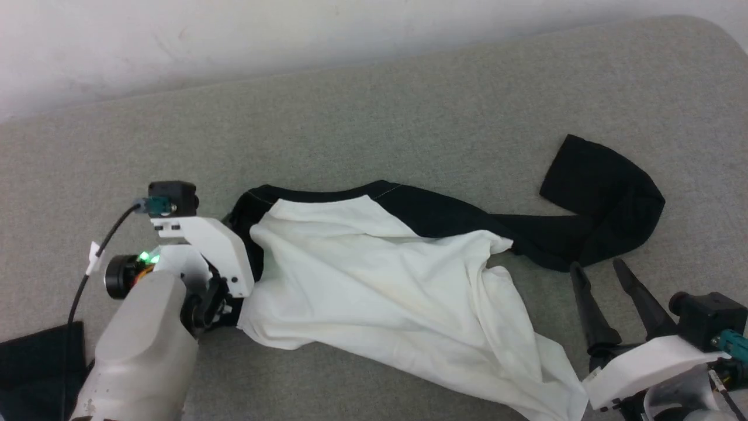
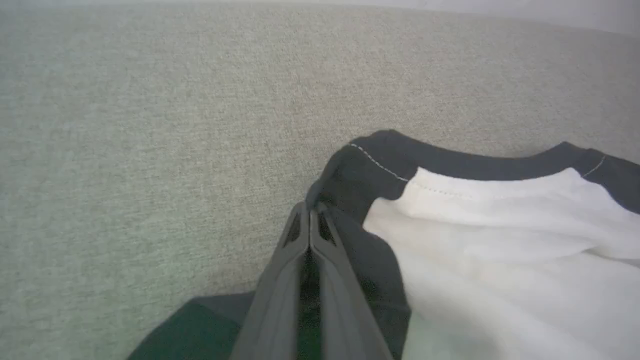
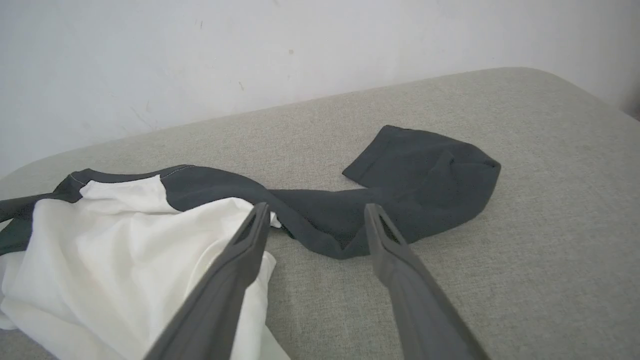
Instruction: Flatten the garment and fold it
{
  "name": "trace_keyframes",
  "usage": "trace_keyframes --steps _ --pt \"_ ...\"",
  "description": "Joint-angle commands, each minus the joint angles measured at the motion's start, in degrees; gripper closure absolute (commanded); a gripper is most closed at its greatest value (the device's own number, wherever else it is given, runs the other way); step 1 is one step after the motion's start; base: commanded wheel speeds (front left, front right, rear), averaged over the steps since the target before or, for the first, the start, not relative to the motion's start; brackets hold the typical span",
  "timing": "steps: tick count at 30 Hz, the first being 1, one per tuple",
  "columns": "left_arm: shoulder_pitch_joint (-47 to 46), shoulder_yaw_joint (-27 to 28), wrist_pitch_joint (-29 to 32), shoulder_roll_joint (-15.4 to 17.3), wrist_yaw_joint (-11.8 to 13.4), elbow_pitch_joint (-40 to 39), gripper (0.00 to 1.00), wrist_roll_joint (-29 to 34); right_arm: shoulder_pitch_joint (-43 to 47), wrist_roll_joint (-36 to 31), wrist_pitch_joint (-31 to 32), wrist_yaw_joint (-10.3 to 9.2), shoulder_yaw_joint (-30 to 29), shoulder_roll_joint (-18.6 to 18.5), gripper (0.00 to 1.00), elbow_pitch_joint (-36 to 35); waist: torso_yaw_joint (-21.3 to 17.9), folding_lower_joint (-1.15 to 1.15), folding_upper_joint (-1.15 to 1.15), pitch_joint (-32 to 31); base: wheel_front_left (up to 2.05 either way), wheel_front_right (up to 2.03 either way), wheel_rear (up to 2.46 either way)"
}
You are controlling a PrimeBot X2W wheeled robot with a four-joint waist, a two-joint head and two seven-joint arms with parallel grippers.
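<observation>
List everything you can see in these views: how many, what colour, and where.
garment: one, white with black sleeves and collar trim, rumpled across the middle of the padded surface, with one black sleeve flung out to the right
padded surface: one, grey fabric, under the garment
wall: one, white, behind the surface
dark patch: one, black, lower left corner of the head view; cannot tell what it is
left gripper: one, dark fingers, shut on the garment's black edge at its left end
right gripper: one, dark fingers, open, beside the black sleeve
</observation>
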Motion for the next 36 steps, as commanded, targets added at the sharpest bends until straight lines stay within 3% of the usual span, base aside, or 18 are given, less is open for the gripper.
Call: trace_keyframes --steps 1,7,11,14,23,29,36 --pt "-0.89 0.05 -1.24 -0.4 -1.1 1.66 0.0 -0.46 -1.04 0.42 -0.38 -0.05 0.12 0.16 0.0 0.42 0.27 -0.01 0.0 -0.32 0.0 0.0 0.0" --pt "1.05 0.47 -11.15 -1.29 -2.54 3.25 0.0 -0.23 -0.83 -0.33 -0.85 -0.05 0.2 0.16 0.0 0.42 2.26 -0.01 0.0 -3.29 0.0 0.0 0.0" --pt "3.6 0.76 -20.06 -1.23 -1.42 0.72 0.0 1.36 -0.26 -0.66 -0.35 -0.05 0.01 0.16 0.0 0.14 3.83 -0.01 0.0 -5.1 0.0 0.0 0.0" --pt "6.11 1.83 -23.53 -0.97 0.4 -3.15 0.0 2.66 -0.25 -0.59 0.45 -0.05 -0.03 0.16 0.0 0.22 4.84 -0.01 0.0 -6.03 0.0 0.0 0.0" --pt "20.08 10.39 -24.4 -2.86 5.32 -28.28 0.0 10.42 -5.45 0.6 3.15 -0.05 -0.65 -0.8 0.0 4.76 7.97 -0.01 0.0 -6.66 0.0 0.0 0.0" --pt "27.6 14.48 -24.41 -4.85 5.32 -38.14 0.0 14.31 -13.83 5.18 8.89 -0.05 -0.7 -3.33 0.0 13.93 10.39 -0.01 0.0 -4.74 0.0 0.0 0.0" --pt "28.95 15.29 -24.41 -7.96 3.89 -41.51 0.0 16.43 -28.49 11.85 21.98 -0.05 4.05 -8.25 0.0 29.01 14.64 -0.01 0.0 -0.97 0.0 0.0 0.0"
